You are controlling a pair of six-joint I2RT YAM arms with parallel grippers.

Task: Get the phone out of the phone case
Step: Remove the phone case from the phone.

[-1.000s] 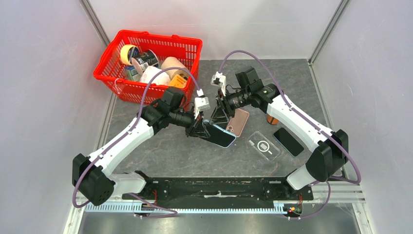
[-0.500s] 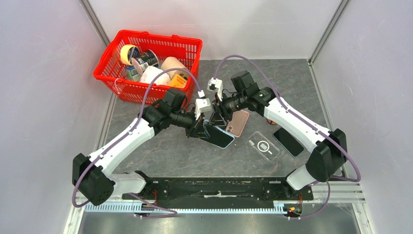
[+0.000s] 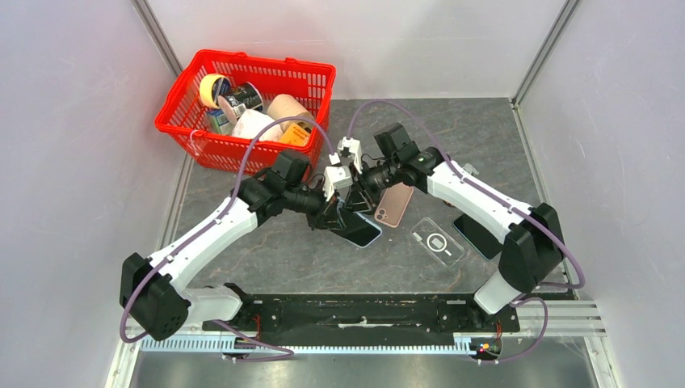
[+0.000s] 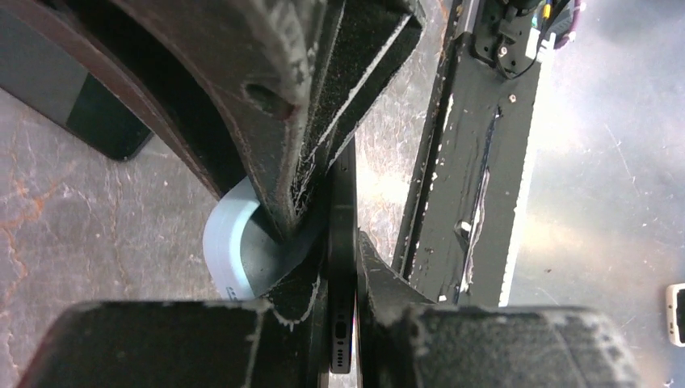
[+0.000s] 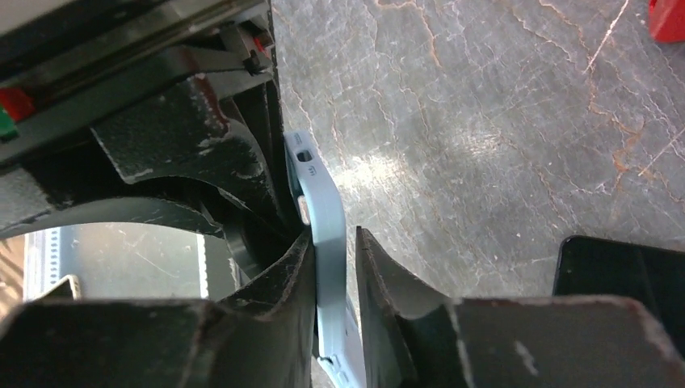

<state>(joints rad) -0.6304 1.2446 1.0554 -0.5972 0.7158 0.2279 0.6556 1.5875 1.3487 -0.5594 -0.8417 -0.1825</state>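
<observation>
Overhead view of a grey, stone-patterned desk. Two white robot arms meet at its centre over a dark phone in a pale blue case, held tilted well above the desk.

The left gripper has its jaws clamped on the phone's bottom end, with the charging port showing between them. The right gripper has its jaws astride the case's rim. One pad touches it and a thin gap shows at the other, so I cannot tell if it grips.

In the left wrist view, the blue case curls away from the phone at one corner.

The phone looks stiff, smooth and probably slippery, and a drop could break it, so it is best pinched across its flat faces. The case seems soft and bendy, so it is best taken by the rim at a corner and peeled.

A red basket sits at 10 o'clock. A pink phone lies just beside the held one at 2 o'clock.
</observation>
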